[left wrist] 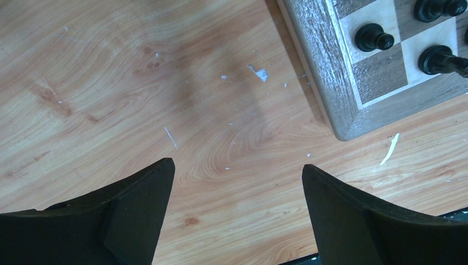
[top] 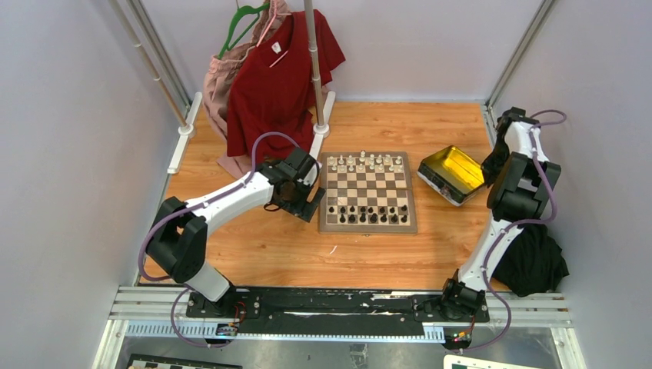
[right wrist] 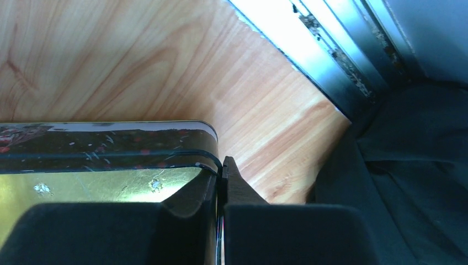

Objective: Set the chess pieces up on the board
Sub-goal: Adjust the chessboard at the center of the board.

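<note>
beside board (left wrist: 325, 72) corner, left end effector (left wrist: 237, 168) spread

Robot lab test cell: plain grey partition walls (top: 69, 115), aluminium mounting rail (top: 538, 317), wood-grain tabletop (top: 269, 250).

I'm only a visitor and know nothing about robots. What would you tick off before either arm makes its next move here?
1. Left claw empty: ok, wide open with nothing between its fingers.
2. Left claw clear of the board: ok, it hangs over bare table beside the board's near corner.
3. Right claw grip: ok, shut on the wall of the gold tray.
4. Black pieces on the board: ok, lined up in the two near rows.
5. White pieces each on the correct square: cannot tell, too small.
6. Pieces left in the tray: cannot tell; none show from above.
</note>
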`<state>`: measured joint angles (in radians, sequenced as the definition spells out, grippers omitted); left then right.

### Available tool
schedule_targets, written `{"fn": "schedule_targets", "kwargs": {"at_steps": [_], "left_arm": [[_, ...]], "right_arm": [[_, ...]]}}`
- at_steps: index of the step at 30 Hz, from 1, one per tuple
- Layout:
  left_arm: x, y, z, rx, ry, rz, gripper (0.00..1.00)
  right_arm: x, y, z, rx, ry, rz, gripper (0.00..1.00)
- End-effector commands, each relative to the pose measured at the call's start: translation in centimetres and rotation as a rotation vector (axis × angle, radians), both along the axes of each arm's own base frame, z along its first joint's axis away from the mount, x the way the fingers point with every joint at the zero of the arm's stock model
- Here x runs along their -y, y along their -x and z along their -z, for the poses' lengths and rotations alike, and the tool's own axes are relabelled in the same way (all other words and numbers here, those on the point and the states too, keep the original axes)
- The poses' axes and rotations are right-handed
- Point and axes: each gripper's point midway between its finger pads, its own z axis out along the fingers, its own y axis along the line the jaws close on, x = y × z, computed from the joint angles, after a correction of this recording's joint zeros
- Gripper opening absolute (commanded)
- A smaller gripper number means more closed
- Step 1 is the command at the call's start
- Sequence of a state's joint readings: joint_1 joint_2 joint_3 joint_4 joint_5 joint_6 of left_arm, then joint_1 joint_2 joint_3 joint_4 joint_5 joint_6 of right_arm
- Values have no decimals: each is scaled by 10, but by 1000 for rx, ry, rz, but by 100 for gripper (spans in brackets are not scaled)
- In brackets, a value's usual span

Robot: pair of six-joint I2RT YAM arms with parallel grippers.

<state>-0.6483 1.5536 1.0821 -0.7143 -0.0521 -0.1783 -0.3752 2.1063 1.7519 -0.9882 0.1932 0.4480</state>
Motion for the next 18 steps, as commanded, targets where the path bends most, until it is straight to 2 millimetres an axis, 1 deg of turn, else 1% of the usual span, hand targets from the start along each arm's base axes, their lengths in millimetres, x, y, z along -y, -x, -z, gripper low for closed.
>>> {"fn": "schedule_targets", "kwargs": {"at_steps": [1,3,4,5,7,8,9,11,12,14,15,18], "left_arm": [[5,-4,-5,-11,13,14,91],[6,-5,-5,-13,12,10,91],[7,-5,-5,-14,13,10,91],[8,-6,-6,-15,16,12,91],[10,-6,-5,-21,20,18,91],[11,-6,-5,-24,23,21,90],[12,-6,-4,-27,22,23,90],[11,-7,-5,-23,15,17,90],[9,-6,-6,-21,11,14,90],[8,-6,-6,-18,8,11,90],[8,-5,-5,-22,8,13,90],[9,-5,-4,-29,7,18,90]], "right_arm": [[19,9,-14,37,-13,106,0],[12,9,-20,40,19,77,0],[13,8,-23,60,57,76,0],[19,4,-22,90,95,88,0],[37,-3,-14,116,149,131,0],[37,-4,-11,98,127,141,0],[29,-3,-11,59,85,129,0],[21,1,-20,22,136,77,0],[21,5,-18,43,174,72,0],[30,1,-17,115,225,93,0],[33,-3,-19,123,216,101,0],[35,-6,-21,45,187,74,0]]}}
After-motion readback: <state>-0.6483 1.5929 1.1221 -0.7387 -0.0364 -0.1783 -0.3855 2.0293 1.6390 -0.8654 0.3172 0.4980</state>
